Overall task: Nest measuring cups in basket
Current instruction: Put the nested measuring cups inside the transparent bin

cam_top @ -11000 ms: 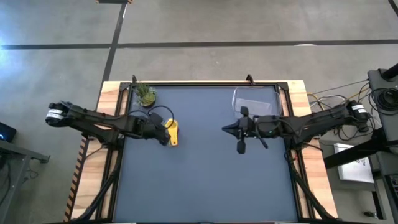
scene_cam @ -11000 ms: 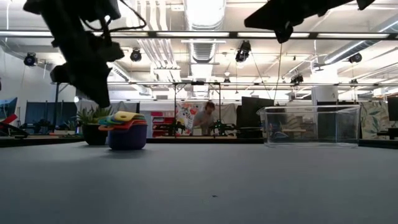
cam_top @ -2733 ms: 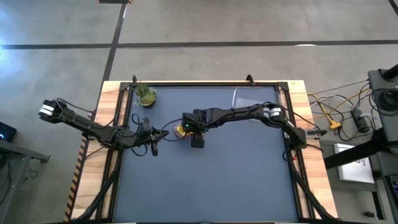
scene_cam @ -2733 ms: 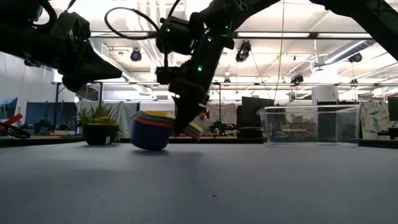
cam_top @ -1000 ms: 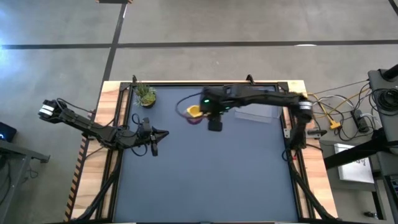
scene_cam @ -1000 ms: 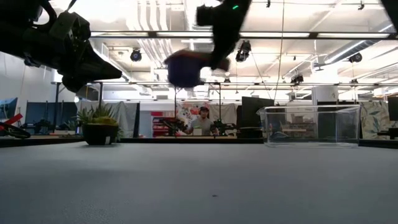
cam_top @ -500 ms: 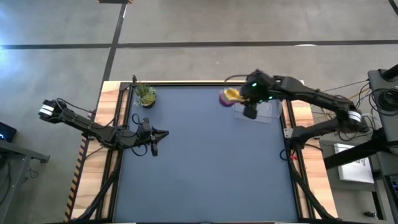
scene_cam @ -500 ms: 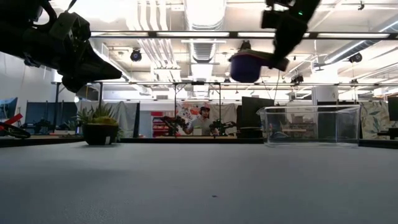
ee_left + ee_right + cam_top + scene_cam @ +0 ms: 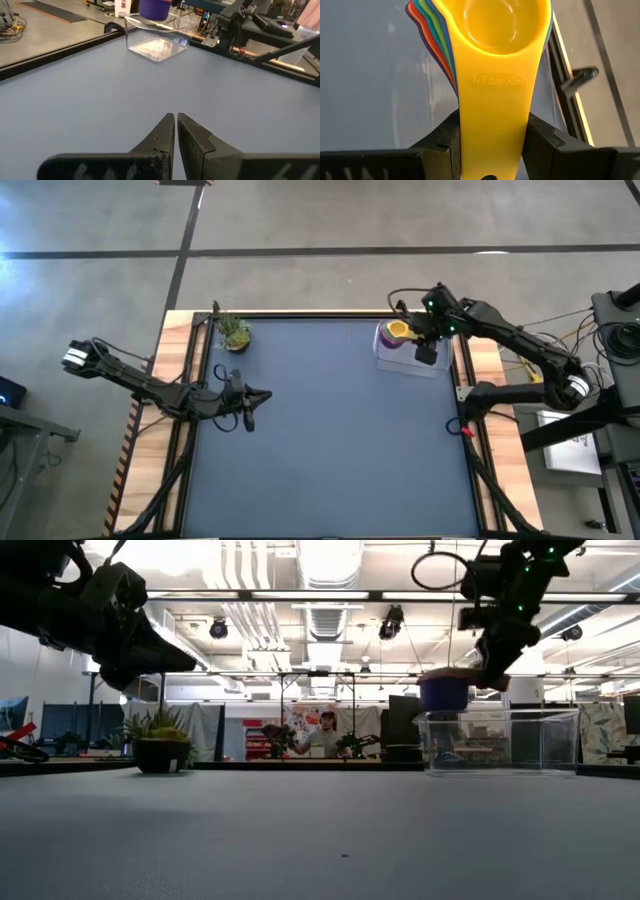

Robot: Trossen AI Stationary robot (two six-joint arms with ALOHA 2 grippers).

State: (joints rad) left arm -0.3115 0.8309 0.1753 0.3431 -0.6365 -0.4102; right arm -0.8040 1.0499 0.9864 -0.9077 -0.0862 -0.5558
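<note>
Right tool [image 9: 492,142] clamped on handles of nested measuring cups [image 9: 398,331] above basket [image 9: 404,361]; left tool [image 9: 175,131] shut, empty.

We see two dark, slender jointed arms, each running out from a black frame at the table's [image 9: 330,450] side edges. The left arm carries a white-banded cylinder at the end farthest from the table and loose black cable loops near its wrist. The right arm shows small green lights and a black cable loop by its wrist
</note>
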